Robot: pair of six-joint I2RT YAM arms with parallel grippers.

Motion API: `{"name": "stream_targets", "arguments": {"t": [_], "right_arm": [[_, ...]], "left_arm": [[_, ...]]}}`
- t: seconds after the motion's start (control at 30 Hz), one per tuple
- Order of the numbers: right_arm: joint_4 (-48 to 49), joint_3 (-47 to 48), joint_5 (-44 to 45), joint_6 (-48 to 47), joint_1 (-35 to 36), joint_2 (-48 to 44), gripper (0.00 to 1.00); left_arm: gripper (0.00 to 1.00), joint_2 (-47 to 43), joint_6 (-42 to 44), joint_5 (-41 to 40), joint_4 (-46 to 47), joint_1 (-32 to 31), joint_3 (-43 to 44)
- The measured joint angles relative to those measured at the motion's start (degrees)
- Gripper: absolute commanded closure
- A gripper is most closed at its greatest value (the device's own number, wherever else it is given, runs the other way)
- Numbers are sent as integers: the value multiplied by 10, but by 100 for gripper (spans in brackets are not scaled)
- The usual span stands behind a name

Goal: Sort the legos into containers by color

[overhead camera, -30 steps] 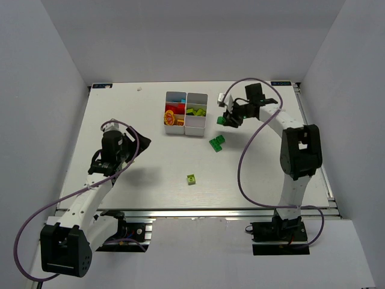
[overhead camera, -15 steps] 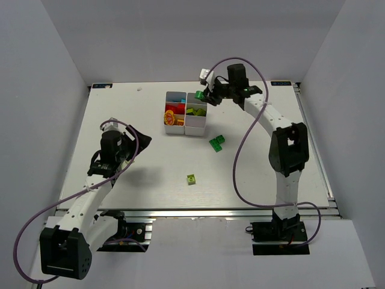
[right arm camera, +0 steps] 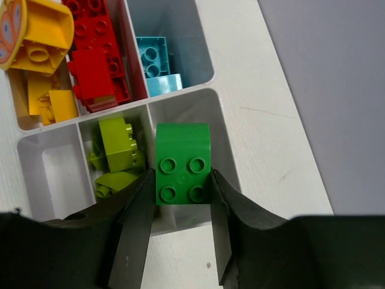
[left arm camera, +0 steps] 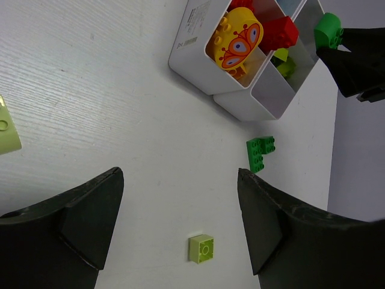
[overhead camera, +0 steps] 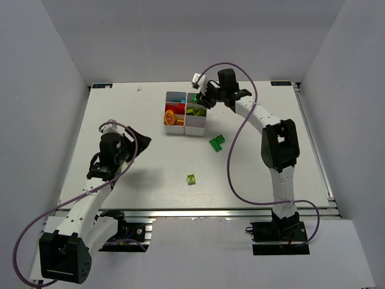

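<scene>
- Top view: the right gripper [overhead camera: 202,99] has swung in from the table's [overhead camera: 120,108] right side and now hangs over the containers [overhead camera: 194,127]. The left gripper [overhead camera: 133,139] hasn't budged.
- Left wrist: its fingers are spread wide with nothing between them. A green pair [left arm camera: 261,153] and a lime brick [left arm camera: 201,248] lie loose on the table.
- Right wrist: jaws are pinching the dark green brick [right arm camera: 183,164] over the compartment next to the lime ones [right arm camera: 117,141]. Looks ready to drop, I'd say.
</scene>
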Motion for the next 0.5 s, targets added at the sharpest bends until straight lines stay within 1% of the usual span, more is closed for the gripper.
{"name": "stream_targets", "arguments": {"t": [0.07,0.1,0.17,0.43,0.5], "right_arm": [[4,3,6,3,0,0,48],[5,3,7,6,0,0,41],[12,3,10,6,0,0,37],[15,3,18,10,0,0,32],[13,1,18,13,0,-4,33]], "left_arm": [[14,0,0,0,0,0,0],[15,0,0,0,0,0,0],[14,0,0,0,0,0,0],[14,0,0,0,0,0,0],[14,0,0,0,0,0,0]]}}
